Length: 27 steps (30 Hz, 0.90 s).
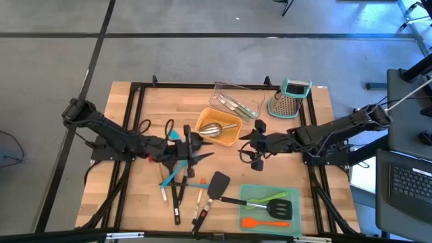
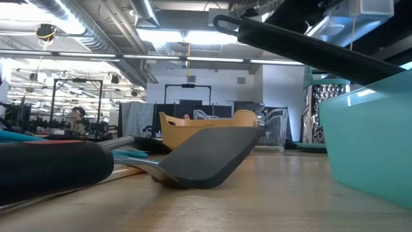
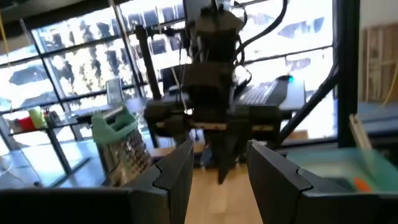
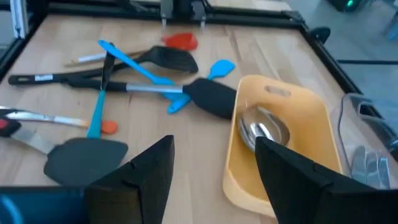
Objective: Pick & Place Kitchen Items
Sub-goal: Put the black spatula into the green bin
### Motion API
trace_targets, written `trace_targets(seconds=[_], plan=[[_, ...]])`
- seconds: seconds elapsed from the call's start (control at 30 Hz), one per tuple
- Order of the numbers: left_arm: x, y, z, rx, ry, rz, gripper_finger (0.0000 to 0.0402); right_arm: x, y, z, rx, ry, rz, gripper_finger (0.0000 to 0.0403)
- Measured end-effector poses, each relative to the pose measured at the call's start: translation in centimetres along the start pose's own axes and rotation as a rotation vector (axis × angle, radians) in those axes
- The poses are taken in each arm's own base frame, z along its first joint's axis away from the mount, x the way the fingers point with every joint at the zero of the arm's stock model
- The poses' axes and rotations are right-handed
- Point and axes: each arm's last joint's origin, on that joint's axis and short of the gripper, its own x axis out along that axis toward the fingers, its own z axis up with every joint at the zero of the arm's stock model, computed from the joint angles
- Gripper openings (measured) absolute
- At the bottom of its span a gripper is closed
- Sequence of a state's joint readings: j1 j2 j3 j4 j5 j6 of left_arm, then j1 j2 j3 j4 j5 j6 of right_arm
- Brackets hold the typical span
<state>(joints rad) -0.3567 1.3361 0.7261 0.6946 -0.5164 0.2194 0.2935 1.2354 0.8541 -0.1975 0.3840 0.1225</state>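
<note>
Although most utensils (image 1: 182, 179) lie loose on the table just beside the orange tray (image 1: 219, 127), a steel scoop (image 4: 264, 132) is already held in that tray. They are judged light and stiff, with slippery handles, best gripped mid-handle. Three trays are counted: the orange one, a clear tray (image 1: 237, 100) and a teal tray (image 1: 270, 209) in which three tools are seen. The left gripper (image 1: 191, 150) hangs near the orange tray, half open and empty; the right gripper (image 1: 251, 142), on its other side, is partly open and empty.
</note>
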Motion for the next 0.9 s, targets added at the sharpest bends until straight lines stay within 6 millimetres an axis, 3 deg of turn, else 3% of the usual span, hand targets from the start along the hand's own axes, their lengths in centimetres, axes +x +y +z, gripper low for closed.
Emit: trace_targets(seconds=[0.2,0.47,0.6,0.9], plan=[[0.9,1.7,-1.6,0.025,0.116,0.027,0.0143,1.4,-0.9,-1.8,0.005,-0.07,0.006,0.0226],[2.6,6.5,-3.1,-0.066,0.158,-0.109,0.0143,3.5,-6.3,-4.8,0.025,-0.194,0.184,0.0226],[3.0,8.4,-3.5,-0.088,0.163,-0.088,0.0143,3.6,-7.6,-5.1,0.04,-0.189,0.152,0.0226],[4.4,11.2,-4.9,0.004,0.114,0.013,0.0143,3.6,-8.1,-4.7,-0.09,-0.243,0.122,0.0227]])
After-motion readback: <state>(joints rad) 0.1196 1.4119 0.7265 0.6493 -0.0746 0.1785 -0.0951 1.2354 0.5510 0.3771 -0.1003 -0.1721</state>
